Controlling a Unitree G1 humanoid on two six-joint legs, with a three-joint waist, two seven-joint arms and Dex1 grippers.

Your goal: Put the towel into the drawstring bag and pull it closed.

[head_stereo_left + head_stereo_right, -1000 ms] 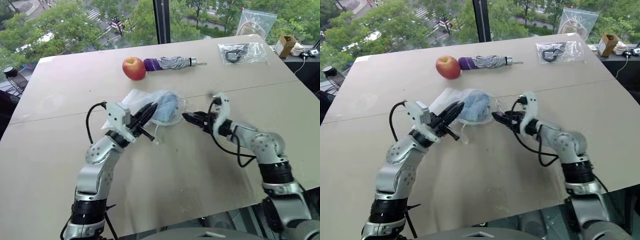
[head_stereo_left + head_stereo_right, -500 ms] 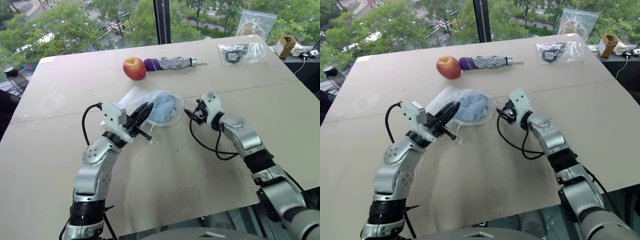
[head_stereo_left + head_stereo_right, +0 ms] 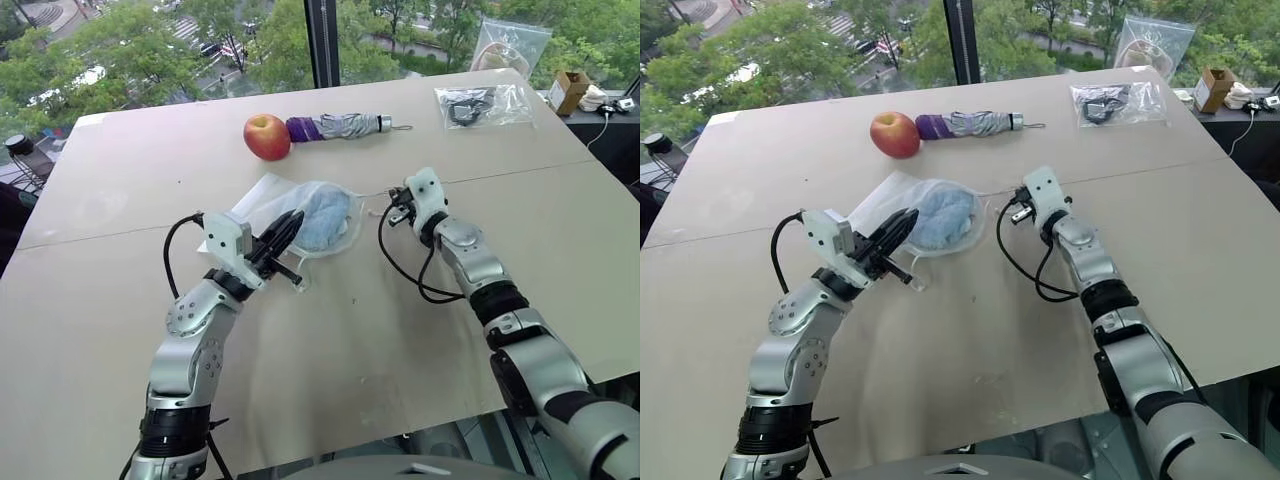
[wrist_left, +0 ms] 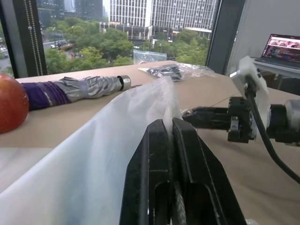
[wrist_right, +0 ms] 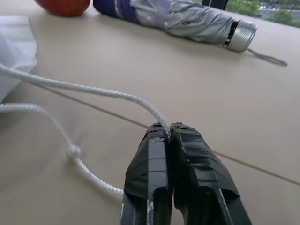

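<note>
While the left end effector (image 3: 284,229) sits nearest the robot, at about 7 o'clock from the drawstring bag (image 3: 300,215), its two black fingers are clenched on the bag's thin white fabric; the left wrist view shows the cloth pinched between them and rising in a fold. The bag lies on the counter (image 3: 330,330), its body spreading from the grip toward 1 o'clock. The towel (image 3: 322,216) shows as a light-blue lump through the semi-sheer fabric, inside the bag, just beyond the left fingertips.

At roughly 3 o'clock from the bag, the right end effector (image 3: 393,208) is clamped on the white cord (image 5: 89,89). The right wrist view shows the fingers pressed together with the cord entering between their tips; a second strand with a small knot lies on the counter just beside them. The cord runs from there back to the bag's edge.

Farther out, at about 12 o'clock from the bag, a red apple (image 3: 267,136) rests touching the purple end of a folded grey umbrella (image 3: 345,126). At the far corner, near 1 o'clock, a clear plastic bag (image 3: 484,104) with dark contents lies flat.
</note>
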